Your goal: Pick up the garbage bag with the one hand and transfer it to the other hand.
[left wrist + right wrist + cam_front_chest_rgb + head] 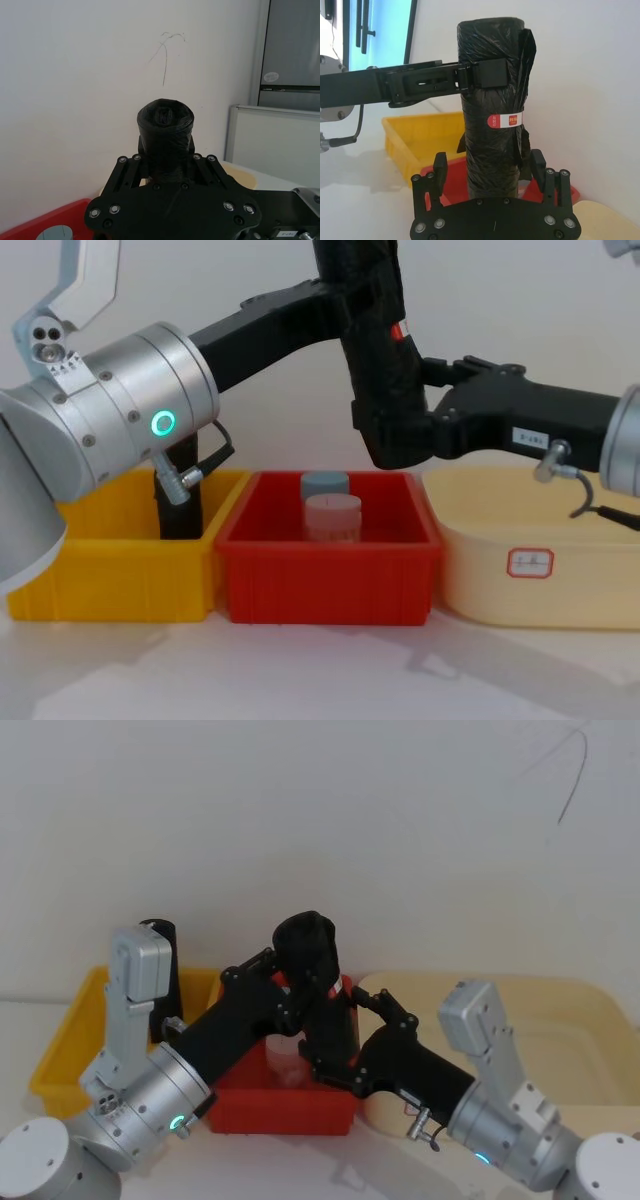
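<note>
The bag (492,100) is in the air, upright, above the red bin (330,580), which sits in the middle of a row of three at the table's back edge. It touches no bin.

The left gripper (490,75) reaches in from the side and its jaws are clamped across the bag's upper part, carrying its whole weight. Holding it high leaves the lower half bare, which looks like room made for the other arm.

The right gripper (489,162) comes in from the opposite side, lower down. Its jaws stand apart on either side of the bag's lower end. In the right wrist view a gap shows beside one finger (440,167), so they seem to straddle the bag without pressing it. Judged from this, the handover is at the point where the right jaws must close before the left lets go.

The bag is a thick black roll of crinkled, glossy plastic, wound tight, with a hollow at its top end. A red-and-white sticker (503,120) wraps its middle, and a loose flap runs down one side. It looks firm enough to be squeezed, though the slick film could slip.
</note>
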